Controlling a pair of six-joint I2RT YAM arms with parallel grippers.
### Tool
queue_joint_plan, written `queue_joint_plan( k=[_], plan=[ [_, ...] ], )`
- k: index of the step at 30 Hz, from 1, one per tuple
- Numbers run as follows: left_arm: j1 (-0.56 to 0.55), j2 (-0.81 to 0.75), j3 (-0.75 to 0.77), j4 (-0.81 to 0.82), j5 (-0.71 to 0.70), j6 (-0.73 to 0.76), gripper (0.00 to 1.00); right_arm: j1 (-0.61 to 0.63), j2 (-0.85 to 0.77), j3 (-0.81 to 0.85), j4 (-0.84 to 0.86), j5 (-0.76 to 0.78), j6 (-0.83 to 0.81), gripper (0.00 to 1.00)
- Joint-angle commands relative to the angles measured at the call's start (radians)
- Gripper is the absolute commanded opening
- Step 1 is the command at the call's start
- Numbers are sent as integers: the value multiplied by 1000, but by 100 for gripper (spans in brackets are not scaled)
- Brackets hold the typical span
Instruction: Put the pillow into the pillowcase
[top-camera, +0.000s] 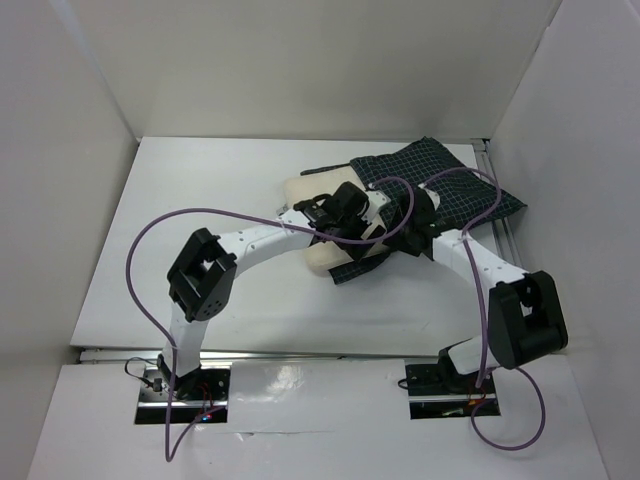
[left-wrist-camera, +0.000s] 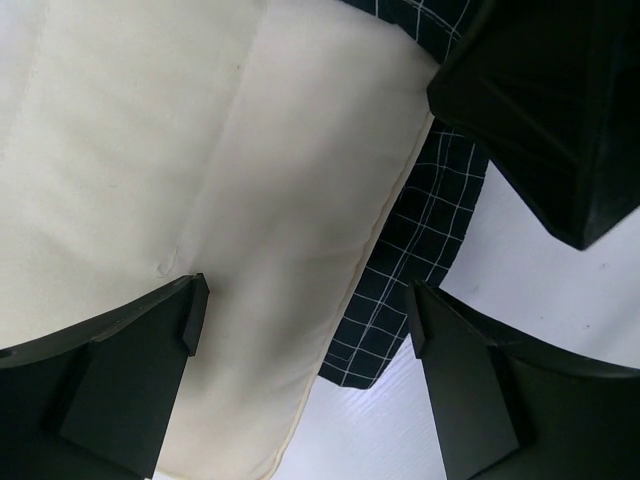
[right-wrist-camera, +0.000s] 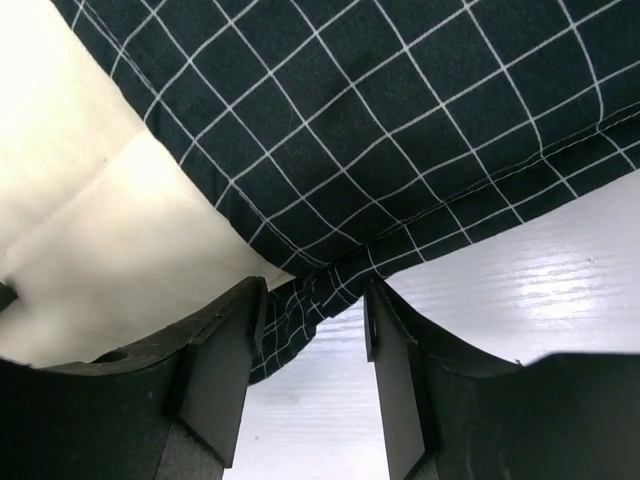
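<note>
- Currently, the pillow (top-camera: 318, 262) is seen near the middle of the tabletop (top-camera: 200, 200), toward its far right corner, with its right part covered by the pillowcase (top-camera: 450, 180).
- The left end effector (left-wrist-camera: 305, 305) is held spread wide just above the pillow's seamed edge, and nothing is gripped by it.
- The right end effector (right-wrist-camera: 312, 300) is partly narrowed around the pillowcase's hem; whether the cloth is pinched cannot be told.
- A pillowcase corner is seen beneath the pillow's edge.

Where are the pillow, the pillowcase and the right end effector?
pillow (left-wrist-camera: 150, 140): left wrist view, quilted cream top face.
pillowcase (right-wrist-camera: 400, 120): right wrist view, checked upper panel.
right end effector (right-wrist-camera: 313, 300): right wrist view, midway between its fingertips.
</note>
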Motion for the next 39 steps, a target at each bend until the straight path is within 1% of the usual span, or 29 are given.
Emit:
queue_joint_plan(
  k=[1,5,12,15,20,21,27,39],
  plan=[
    [3,4,27,6,-23,-11,100,-6,-66,-28,2,6,-3,55],
    [3,16,36,15,-12,-23,100,-6,-104,-50,14,6,-21,57],
    [3,52,69,-5,-73,-23,100,-15,-152,-82,36,-26,-49,58],
    [3,52,79,-5,-58,-32,100,-15,-193,-107,72,-36,-58,58],
    [3,79,112,-18,-46,-52,100,-35,-253,-194,172,-106,-67,60],
    [3,80,122,-5,-46,-52,100,-35,-265,-194,181,-131,-67,62],
    [3,110,155,-5,-46,-52,98,-35,-307,-228,204,-163,-79,62],
    [3,99,177,5,-37,-72,98,-53,-310,-240,224,-174,-90,63]
  ],
)
